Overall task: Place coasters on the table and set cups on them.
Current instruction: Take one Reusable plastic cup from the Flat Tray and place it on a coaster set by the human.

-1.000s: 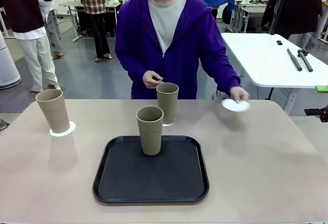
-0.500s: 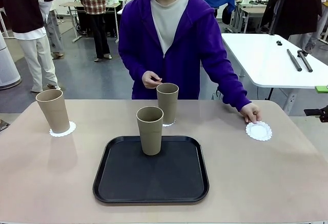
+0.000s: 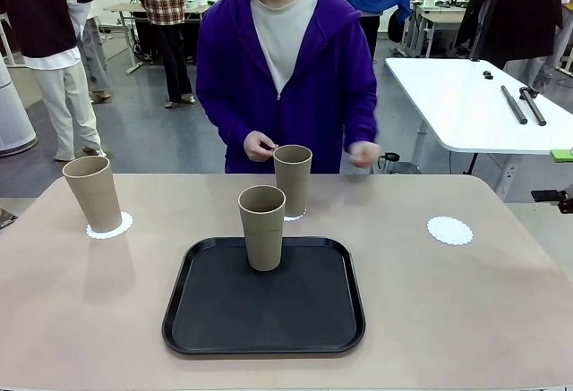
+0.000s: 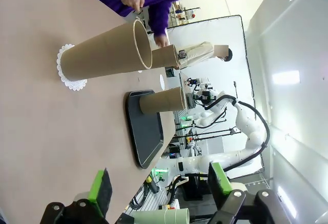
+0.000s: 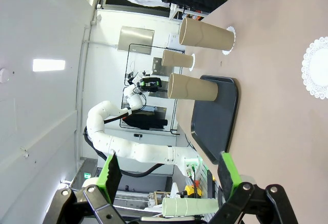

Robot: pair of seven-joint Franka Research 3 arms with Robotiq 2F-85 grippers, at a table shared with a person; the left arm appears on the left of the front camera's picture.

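Observation:
Three tan cups stand on the beige table [image 3: 466, 319]. The left cup [image 3: 92, 192] rests on a white coaster [image 3: 111, 226]. At the far middle, another cup [image 3: 293, 179] sits on a coaster [image 3: 295, 216] just in front of the person's hands [image 3: 260, 147]. A third cup [image 3: 261, 227] stands on the black tray [image 3: 264, 306]. One bare coaster [image 3: 449, 230] lies at the right. My left gripper [image 4: 160, 185] is open in the air, well back from the nearest cup [image 4: 107, 55]. My right gripper [image 5: 169, 171] is open too, away from the bare coaster [image 5: 316, 67].
The person in a purple hoodie [image 3: 286, 69] stands at the far edge, both hands held at about waist height. A white table [image 3: 474, 105] with black rods stands behind at the right. Bare tabletop lies around the tray on both sides.
The person laid a coaster on the right side of the table, then drew that hand back toward the waist. Cups and tray have not moved.

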